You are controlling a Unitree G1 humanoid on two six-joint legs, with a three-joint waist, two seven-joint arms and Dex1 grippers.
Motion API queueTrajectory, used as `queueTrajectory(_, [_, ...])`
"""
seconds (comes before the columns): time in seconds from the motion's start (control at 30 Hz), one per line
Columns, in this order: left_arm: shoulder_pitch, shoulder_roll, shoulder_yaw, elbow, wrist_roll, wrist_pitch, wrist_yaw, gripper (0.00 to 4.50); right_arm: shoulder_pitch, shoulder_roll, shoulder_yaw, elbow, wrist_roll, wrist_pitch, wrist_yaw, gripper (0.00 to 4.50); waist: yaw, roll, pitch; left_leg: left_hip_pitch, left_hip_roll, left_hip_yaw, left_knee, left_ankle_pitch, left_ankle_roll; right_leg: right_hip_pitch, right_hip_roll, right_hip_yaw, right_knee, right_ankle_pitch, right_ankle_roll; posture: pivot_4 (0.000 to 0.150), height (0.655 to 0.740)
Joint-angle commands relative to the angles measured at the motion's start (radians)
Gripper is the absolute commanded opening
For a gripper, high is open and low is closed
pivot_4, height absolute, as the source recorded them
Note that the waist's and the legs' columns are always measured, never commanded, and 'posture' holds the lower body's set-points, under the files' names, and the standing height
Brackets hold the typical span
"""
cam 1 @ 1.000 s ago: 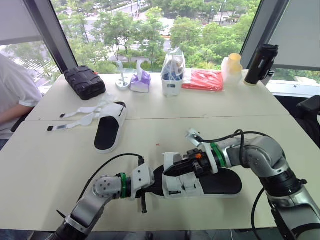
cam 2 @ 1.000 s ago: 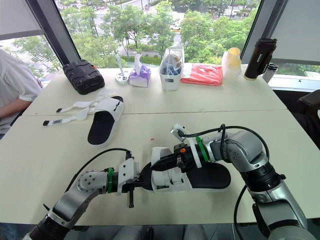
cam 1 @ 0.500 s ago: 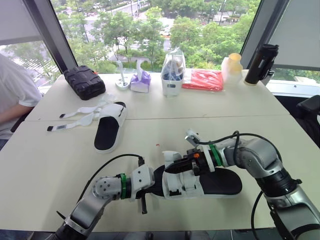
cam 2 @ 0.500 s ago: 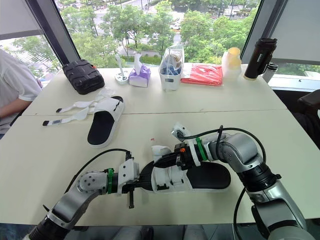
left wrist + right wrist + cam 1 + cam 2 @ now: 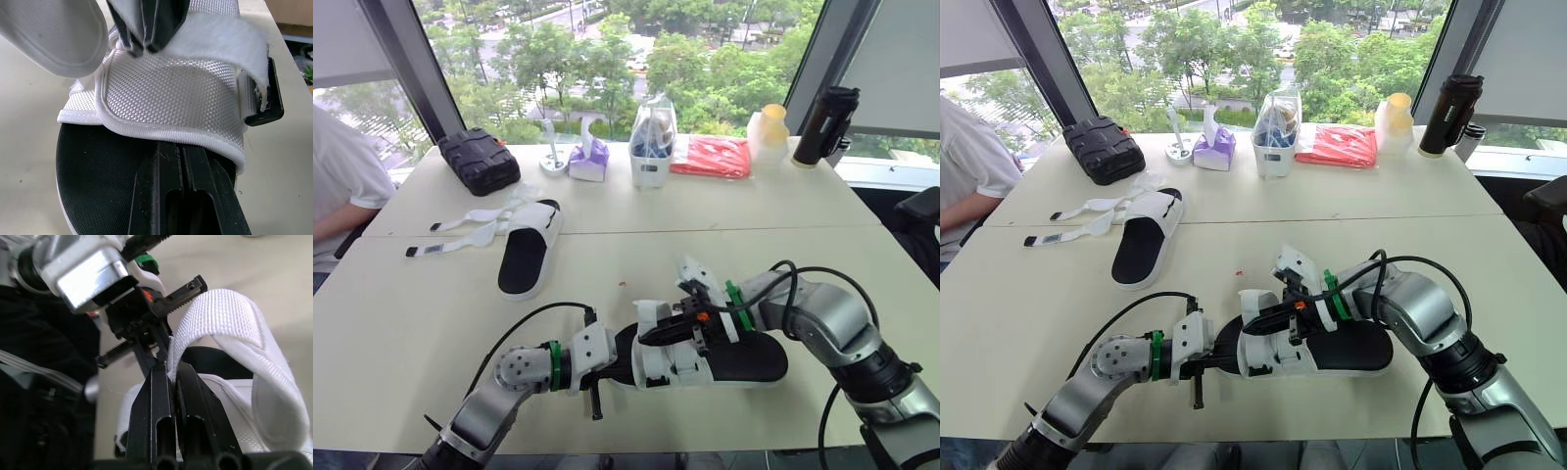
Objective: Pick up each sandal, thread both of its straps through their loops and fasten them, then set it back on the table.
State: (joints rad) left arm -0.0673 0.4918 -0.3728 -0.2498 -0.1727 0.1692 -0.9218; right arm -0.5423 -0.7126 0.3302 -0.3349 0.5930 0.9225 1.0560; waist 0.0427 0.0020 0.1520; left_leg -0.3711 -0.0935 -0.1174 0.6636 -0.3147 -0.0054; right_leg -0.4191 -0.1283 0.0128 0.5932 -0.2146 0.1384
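The near sandal lay on the worktop close to the front edge, with both arms meeting over its white upper. The right tool was closed, pinching the edge of a raised white strap between its fingers. The left tool reached in from the toe end, its fingers drawn close together over the black footbed and tucked under the rim of the upper. Whether it gripped anything there I could not tell. Another strap looked already passed through its black loop.

The pinch sat on the very edge of the strap, so a pull could slip it free. The fuzzy face might also catch on the upper before it reached its loop. If the left tool was only pressing, the sandal could slide or twist under the pull.

The second sandal lay well apart at the back left, its straps spread open.
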Motion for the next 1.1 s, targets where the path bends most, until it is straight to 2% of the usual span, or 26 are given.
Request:
queueTrajectory(0.03, [0.059,0.009,-0.118,0.062,0.055,0.074,-0.024,0.0,0.016,0.008,0.003,-0.035,-0.03,-0.054,-0.004,0.09,0.0,0.0,0.0,0.0,0.0,0.0,0.0,0.0,0.0,0.0,0.0,0.0,0.0,0.0,0.0,0.15,0.74])
queueTrajectory(0.13, [0.058,0.009,-0.119,0.063,0.055,0.074,-0.024,0.0,0.03,0.021,-0.006,-0.047,-0.058,-0.104,-0.02,0.09,0.0,0.0,0.0,0.0,0.0,0.0,0.0,0.0,0.0,0.0,0.0,0.0,0.0,0.0,0.0,0.15,0.74])
queueTrajectory(0.3, [0.057,0.009,-0.118,0.063,0.054,0.075,-0.026,0.0,0.043,0.004,-0.013,-0.089,-0.03,-0.07,0.002,0.09,0.0,0.0,0.0,0.0,0.0,0.0,0.0,0.0,0.0,0.0,0.0,0.0,0.0,0.0,0.0,0.15,0.74])
queueTrajectory(0.57, [0.056,0.011,-0.117,0.063,0.054,0.075,-0.027,0.0,0.082,-0.102,-0.015,-0.198,0.035,0.005,0.07,0.09,0.0,0.0,0.0,0.0,0.0,0.0,0.0,0.0,0.0,0.0,0.0,0.0,0.0,0.0,0.0,0.15,0.74])
queueTrajectory(0.7, [0.056,0.008,-0.119,0.063,0.055,0.076,-0.026,0.0,0.124,-0.137,0.037,-0.201,-0.053,-0.082,0.076,0.09,0.001,0.0,0.0,0.0,0.0,0.0,0.0,0.0,0.0,0.001,0.0,0.0,0.0,0.0,0.0,0.15,0.74])
queueTrajectory(0.93, [0.062,0.012,-0.119,0.054,0.054,0.081,-0.026,0.0,0.14,-0.106,0.064,-0.173,-0.127,-0.155,0.04,0.09,-0.001,-0.001,-0.001,0.002,0.0,0.0,0.0,0.0,0.0,0.002,0.0,0.0,0.0,0.0,0.0,0.15,0.74])
queueTrajectory(1.1, [0.062,0.012,-0.12,0.053,0.054,0.083,-0.025,0.0,0.128,-0.126,0.035,-0.179,-0.111,-0.132,0.056,2.25,-0.003,-0.002,-0.001,0.01,0.0,0.0,0.0,-0.001,0.001,0.01,0.0,0.0,0.0,-0.002,0.003,0.15,0.74])
